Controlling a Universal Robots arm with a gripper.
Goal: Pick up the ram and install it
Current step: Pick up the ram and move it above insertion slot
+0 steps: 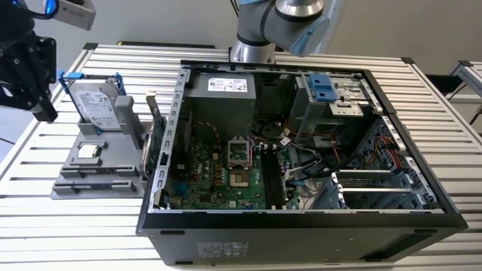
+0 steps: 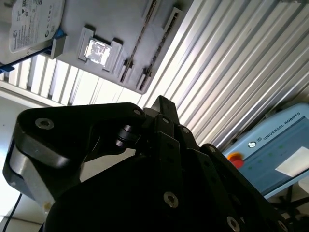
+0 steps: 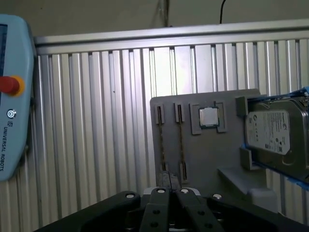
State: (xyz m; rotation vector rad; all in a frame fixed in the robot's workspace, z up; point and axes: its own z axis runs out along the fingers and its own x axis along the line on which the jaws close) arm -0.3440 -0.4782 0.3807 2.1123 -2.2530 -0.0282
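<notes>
Two rams (image 3: 161, 140) (image 3: 182, 140) stand on edge in the slots of a grey holder (image 3: 212, 159); in the second wrist view they are thin dark strips (image 2: 140, 41). From the exterior view an expansion card rises at the holder's side nearest the open computer case (image 1: 301, 226). The black gripper (image 1: 44, 116) hangs high at the exterior view's left, above and apart from the holder. Its fingertips meet with nothing between them in both wrist views (image 3: 168, 180) (image 2: 161, 102). The motherboard's black ram slots (image 1: 271, 175) lie inside the case.
The holder (image 1: 98, 180) also carries a silver hard drive in a blue frame (image 1: 98, 104) and a square processor chip (image 1: 89, 151). A light blue teach pendant (image 3: 12, 96) with a red button lies on the slatted table (image 1: 60, 226). The arm's base (image 1: 252, 51) stands behind the case.
</notes>
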